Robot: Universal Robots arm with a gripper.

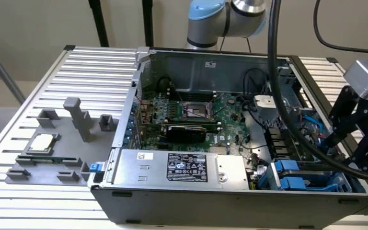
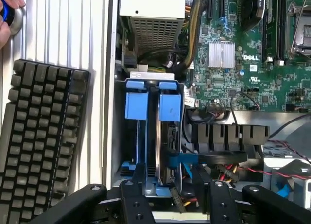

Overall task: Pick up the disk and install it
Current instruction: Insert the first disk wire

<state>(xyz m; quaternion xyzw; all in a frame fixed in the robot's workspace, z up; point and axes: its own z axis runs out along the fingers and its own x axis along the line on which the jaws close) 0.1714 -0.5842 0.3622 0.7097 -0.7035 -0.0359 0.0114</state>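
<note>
1. The disk (image 2: 171,136) stands on edge in a slot of the blue drive cage (image 1: 299,182), at the front corner of the open computer case (image 1: 235,67). Only its thin edge and the blue tab of its carrier show. I cannot tell whether it is pushed fully home.
2. It is likely stiff and dense for its size, with smooth metal faces that could slip. It probably bruises easily if knocked or dropped. The safest hold looks to be across the two flat faces or the blue carrier rails, away from the connector end and any bare circuitry.
3. The hand (image 2: 173,196) hovers just over the cage. Its black fingers are spread apart with nothing between them, and they do not touch the disk.
4. A second blue tab (image 2: 136,100) sits just beside the disk's own.
5. Further out lie the green motherboard (image 2: 252,63) and the power supply (image 2: 150,25).
6. A black keyboard (image 2: 39,146) rests on the slatted desk (image 1: 94,67) beside the case.
</note>
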